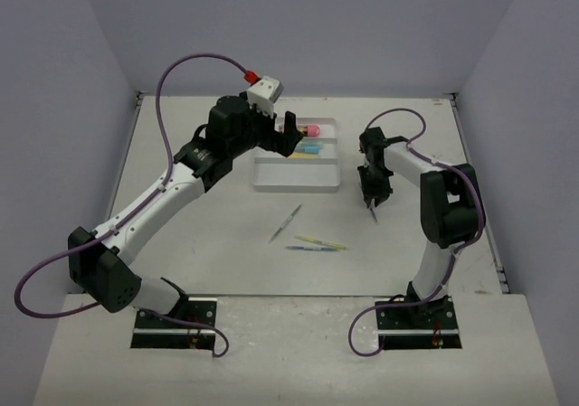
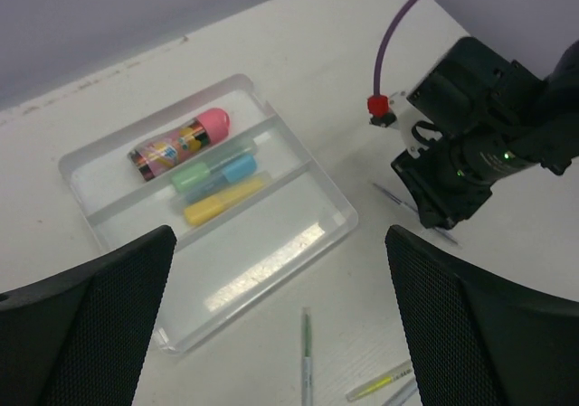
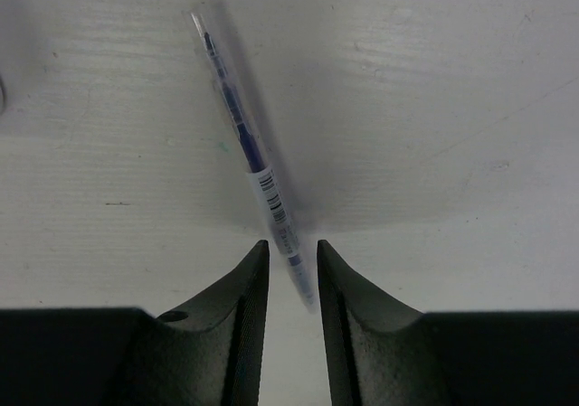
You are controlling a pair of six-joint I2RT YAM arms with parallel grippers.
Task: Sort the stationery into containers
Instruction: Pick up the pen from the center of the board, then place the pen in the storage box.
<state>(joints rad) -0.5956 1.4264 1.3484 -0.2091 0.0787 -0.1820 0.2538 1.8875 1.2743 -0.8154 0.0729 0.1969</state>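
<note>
While right jaws close on slim clear pen (image 3: pixel 261 175) | tray (image 2: pixel 262 270): glossy white

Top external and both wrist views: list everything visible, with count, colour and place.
table: 1, white, under everything
tray: 1, white, three compartments, far centre of table
tube: 1, pink with dark end, tray's far compartment
highlighters: 3, mint-green, light-blue, yellow, tray's middle compartment
loose pens: 3, grey-green, yellow, blue, on table nearer than tray
clear pen: 1, blue ink, between right gripper's fingertips; grip unclear
left gripper: 1, black, open, above tray
right gripper: 1, black, right of tray
</note>
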